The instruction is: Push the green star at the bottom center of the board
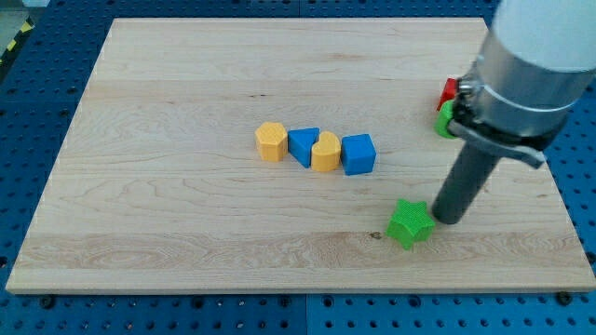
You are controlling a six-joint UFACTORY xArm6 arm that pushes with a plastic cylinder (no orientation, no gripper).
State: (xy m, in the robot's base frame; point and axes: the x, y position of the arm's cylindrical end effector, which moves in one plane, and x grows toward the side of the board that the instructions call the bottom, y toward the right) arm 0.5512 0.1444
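green star (pixel 410 223) seemingly touches my tip (pixel 449 220); arm hides red block (pixel 449 91).

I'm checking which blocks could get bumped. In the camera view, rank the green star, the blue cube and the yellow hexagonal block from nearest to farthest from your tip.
My tip sits at the view's lower right.
1. Green star block: just to the tip's left, about touching.
2. Blue cube block: up and left, at the row's right end.
3. Yellow hexagonal block: farthest, at the row's left end.
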